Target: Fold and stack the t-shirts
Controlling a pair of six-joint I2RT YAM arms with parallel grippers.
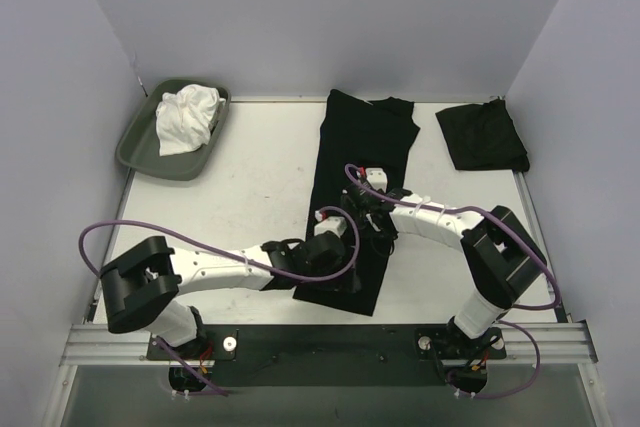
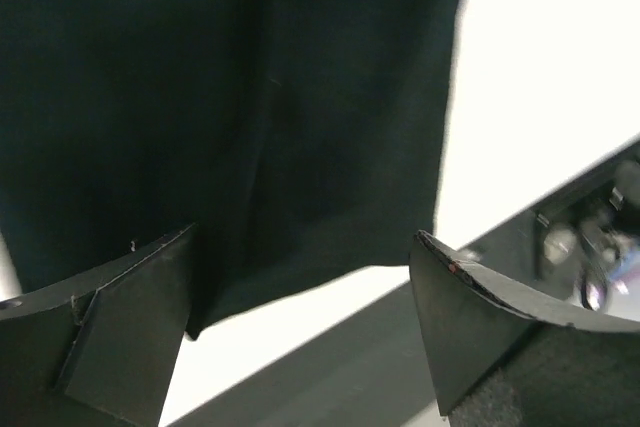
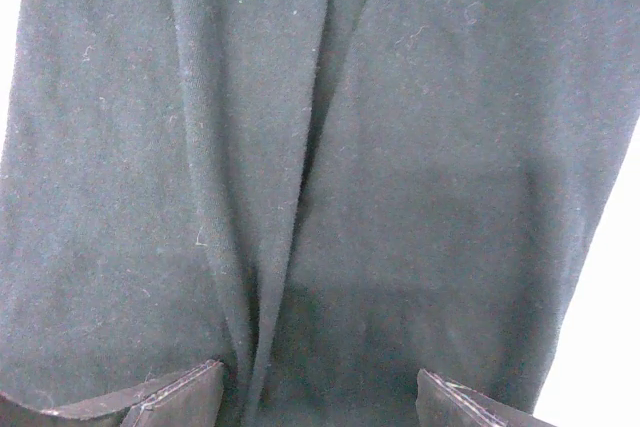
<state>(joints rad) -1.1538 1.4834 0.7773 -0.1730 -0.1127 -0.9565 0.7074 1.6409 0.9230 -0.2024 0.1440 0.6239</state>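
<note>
Black t-shirt, folded into a long strip, lies flat down the middle of the counter — its near half beneath both pincers. Left pincer and right pincer: jaws apart, nothing held, cloth just below. Second t-shirt, folded, far right; tray with white cloth — far left.

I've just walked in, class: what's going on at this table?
Two robot arms are working on a long black t-shirt laid out as a strip mid-table. The left claw and right claw are both open over its near half, gripping nothing. A folded t-shirt lies at the far right; a tray holds white cloth.
</note>
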